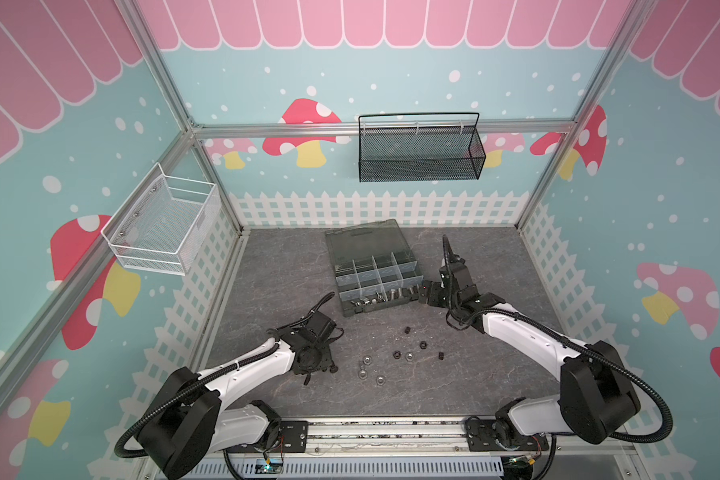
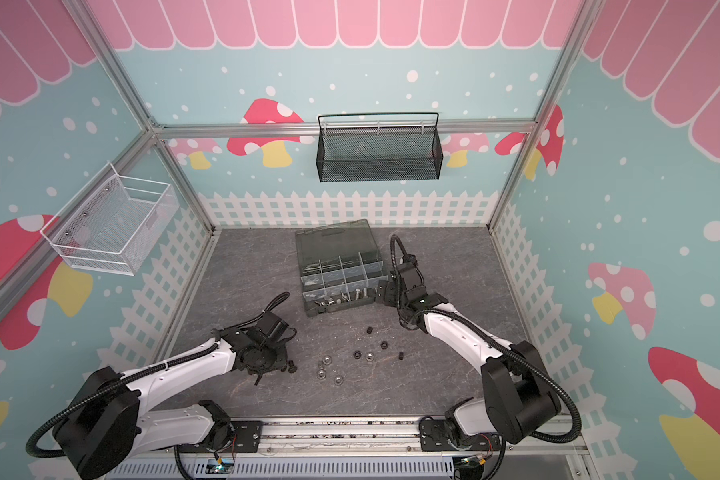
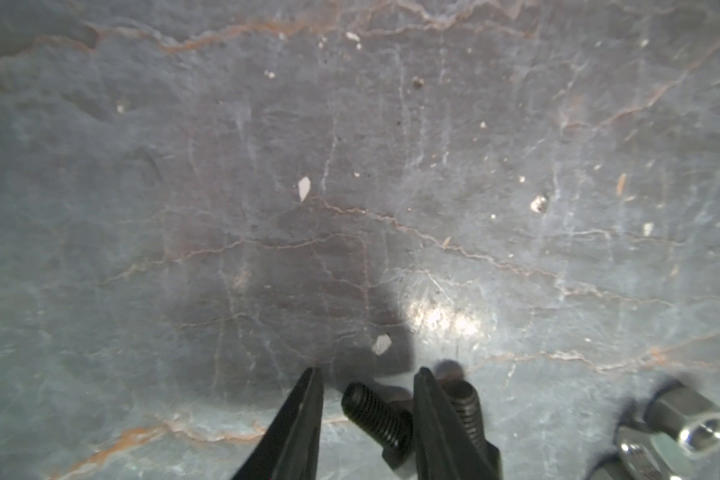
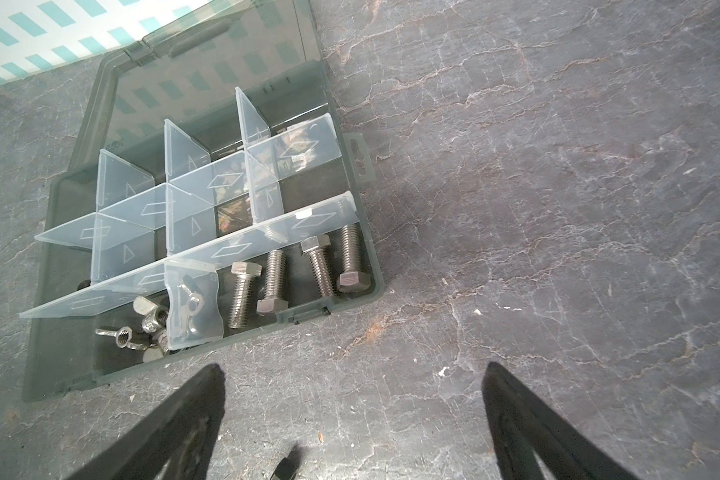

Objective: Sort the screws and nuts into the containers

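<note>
Left wrist view: left gripper [image 3: 368, 370] fingers parted around a black screw [image 3: 375, 417] on the table [image 3: 350, 166], a gap on one side of the screw.
Right gripper [image 4: 354, 370]: spread wide over the table.
Silver screws [image 4: 242, 295]: front compartment of the organiser box [image 4: 55, 365].
Wing nuts [image 4: 154, 320]: adjoining compartment.
Loose nuts [image 1: 408, 356]: at 6 o'clock from the box in both top views.
Dividers [image 4: 225, 183]: diamond and triangle marks.
</note>
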